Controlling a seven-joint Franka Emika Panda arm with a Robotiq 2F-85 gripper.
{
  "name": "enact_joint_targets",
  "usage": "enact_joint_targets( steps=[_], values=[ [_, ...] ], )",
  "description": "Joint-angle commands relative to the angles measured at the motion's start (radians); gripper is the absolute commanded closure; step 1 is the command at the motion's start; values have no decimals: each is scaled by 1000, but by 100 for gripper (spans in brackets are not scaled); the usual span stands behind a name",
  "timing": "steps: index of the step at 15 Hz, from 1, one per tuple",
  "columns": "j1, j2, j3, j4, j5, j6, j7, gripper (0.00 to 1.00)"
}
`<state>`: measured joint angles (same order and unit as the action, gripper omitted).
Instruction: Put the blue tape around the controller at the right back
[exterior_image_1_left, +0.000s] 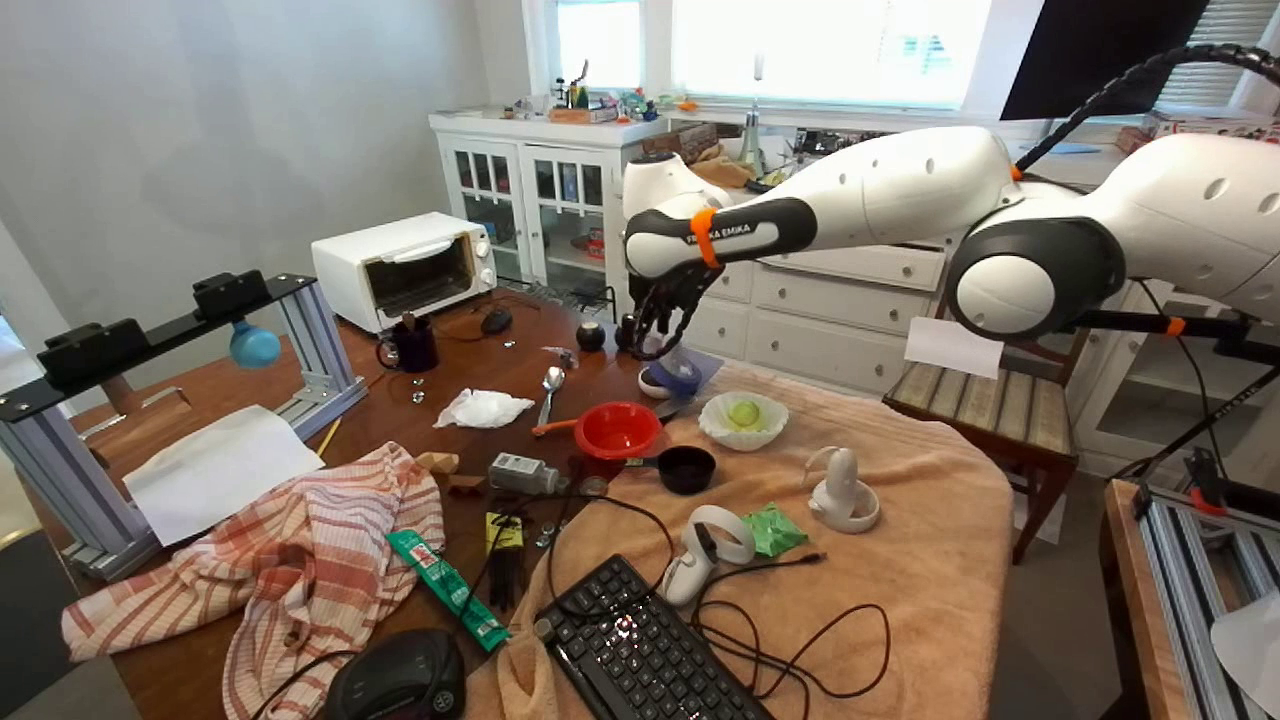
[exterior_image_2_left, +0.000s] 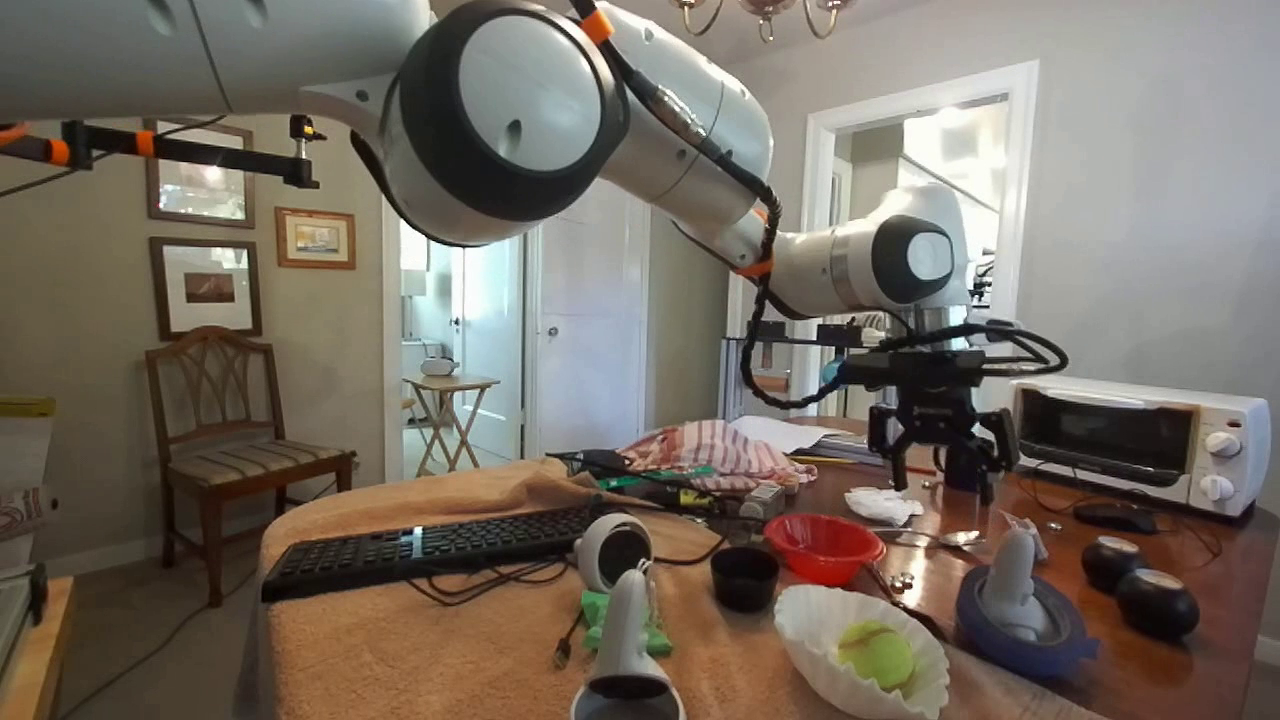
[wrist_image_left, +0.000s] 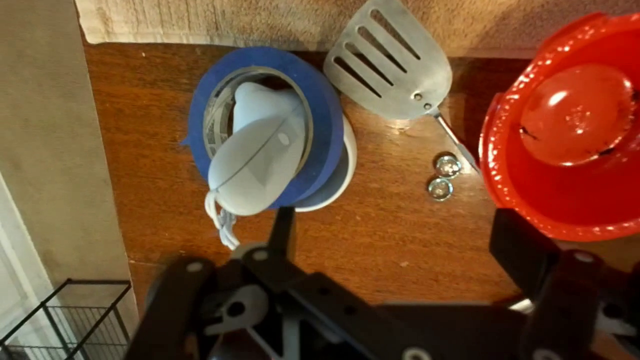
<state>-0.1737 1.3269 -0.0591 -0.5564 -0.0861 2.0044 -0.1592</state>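
The blue tape (wrist_image_left: 322, 117) is a wide blue roll around a white controller (wrist_image_left: 255, 165) in the wrist view. The controller's handle stands up through the roll's open centre, and part of its white ring shows beside the tape. In an exterior view the tape (exterior_image_2_left: 1065, 655) lies low around the upright controller (exterior_image_2_left: 1012, 585), near the table's edge. In an exterior view the tape (exterior_image_1_left: 682, 378) is partly hidden behind cables. My gripper (wrist_image_left: 395, 215) is open and empty above the table, to one side of the tape. The open fingers (exterior_image_2_left: 940, 485) also show in an exterior view, well above the table.
A red bowl (wrist_image_left: 575, 190) and a slotted spatula (wrist_image_left: 387, 65) are near the fingers. A white bowl with a tennis ball (exterior_image_2_left: 880, 650), a black cup (exterior_image_2_left: 744, 580) and two black round objects (exterior_image_2_left: 1158, 603) stand nearby. Further controllers (exterior_image_1_left: 843, 490) and a keyboard (exterior_image_1_left: 640, 640) lie on the towel.
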Motion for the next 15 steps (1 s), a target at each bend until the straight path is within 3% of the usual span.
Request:
enact_joint_targets(
  steps=[1, 5, 8, 15],
  values=[
    [7, -66, 17, -25, 10, -118, -37, 0],
    [-11, -116, 70, -28, 42, -270, -115, 0],
    [-17, -138, 70, -36, 27, -386, -133, 0],
    [-7, -122, 7, -55, -52, -541, -234, 0]
  ],
)
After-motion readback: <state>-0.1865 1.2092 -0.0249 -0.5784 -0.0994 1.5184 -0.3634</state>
